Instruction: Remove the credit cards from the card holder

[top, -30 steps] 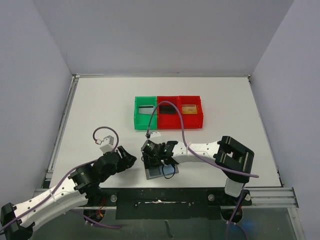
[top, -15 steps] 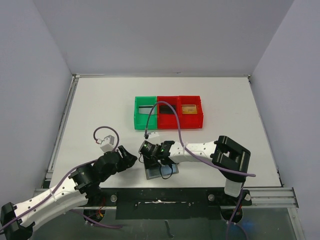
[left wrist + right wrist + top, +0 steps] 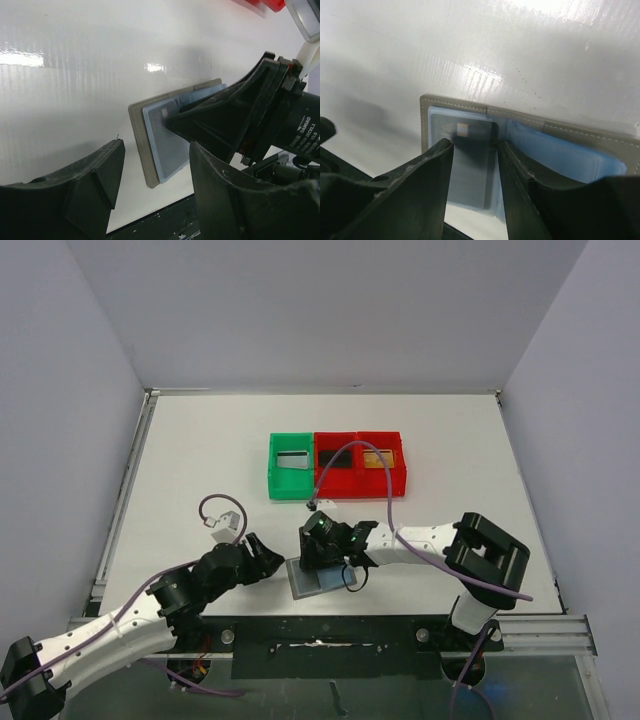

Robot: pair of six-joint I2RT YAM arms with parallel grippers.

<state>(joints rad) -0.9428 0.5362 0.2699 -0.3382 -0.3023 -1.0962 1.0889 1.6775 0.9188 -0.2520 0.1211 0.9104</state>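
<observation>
Standing in a row toward 12 o'clock on the table, a green bin (image 3: 290, 488) and two red bins (image 3: 360, 487) are joined side by side, well apart from the arms; each has something flat inside, too small to make out. A purple cable (image 3: 350, 444) from the right arm loops over the red bins. The card holder (image 3: 318, 583) lies open and flat at 6 o'clock, near the table's front edge. The right gripper (image 3: 318, 545) reaches in from 3 o'clock and sits over the holder, hiding its far part from above. Its fingers (image 3: 427, 170) sit on either side of a dark card (image 3: 472, 175) with a small pale chip, tucked in a pocket; whether they pinch it cannot be told. The left gripper (image 3: 268, 558) hovers just at 9 o'clock of the holder, fingers spread, grasping nothing.

The table (image 3: 200, 460) is white, glossy and faintly ribbed, with pale grey walls (image 3: 320, 310) on three sides and a metal rail (image 3: 400, 625) at the front. The holder has a stitched taupe-grey border and smooth bluish pockets; the fingers are matte black wedges
</observation>
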